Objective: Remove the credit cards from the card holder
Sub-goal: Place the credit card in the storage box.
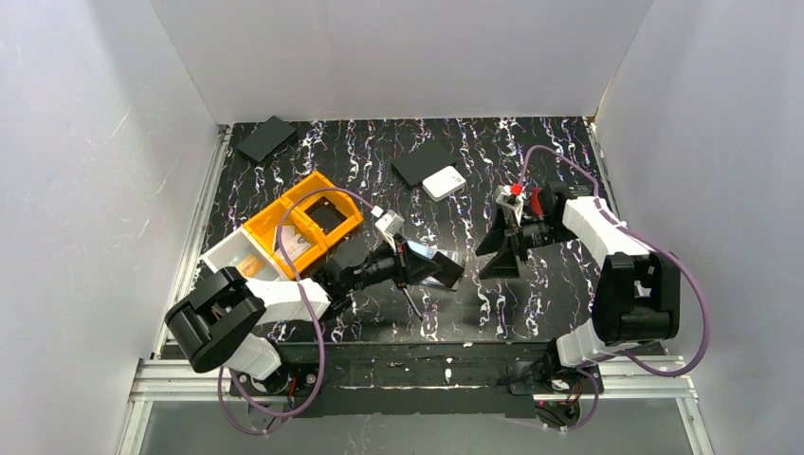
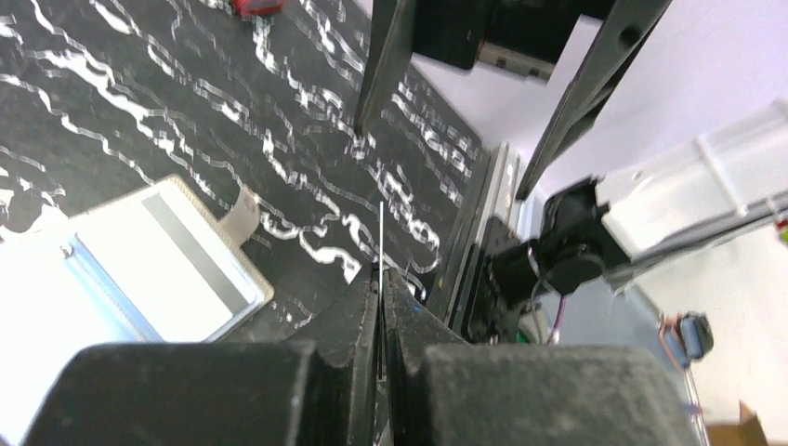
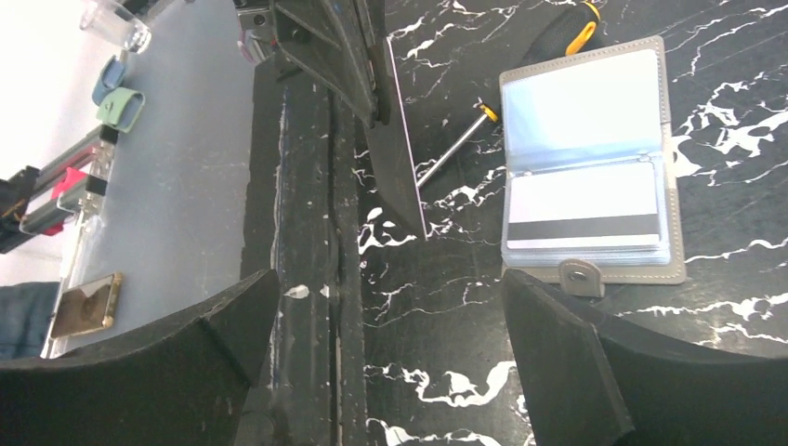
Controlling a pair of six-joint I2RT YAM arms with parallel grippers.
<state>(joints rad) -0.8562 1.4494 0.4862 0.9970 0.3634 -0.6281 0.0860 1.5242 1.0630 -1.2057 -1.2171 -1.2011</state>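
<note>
Your left gripper point(image 2: 381, 283) is clamped on one credit card point(image 3: 401, 167), held clear of the card holder point(image 3: 581, 276) lying open on the table point(image 3: 446, 372), a second credit card point(image 3: 584, 216) remains pocketed, and your right gripper point(image 3: 388, 279) gapes wide, empty.

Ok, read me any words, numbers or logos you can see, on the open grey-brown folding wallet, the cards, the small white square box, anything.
No readable text anywhere.
Open taupe grey-brown card holder: no print; the pale card in its sleeve shows only a black stripe.
Thin credit card pinched in the left gripper: nearly edge-on, nothing legible.
Small white square box: too small to tell.
</note>
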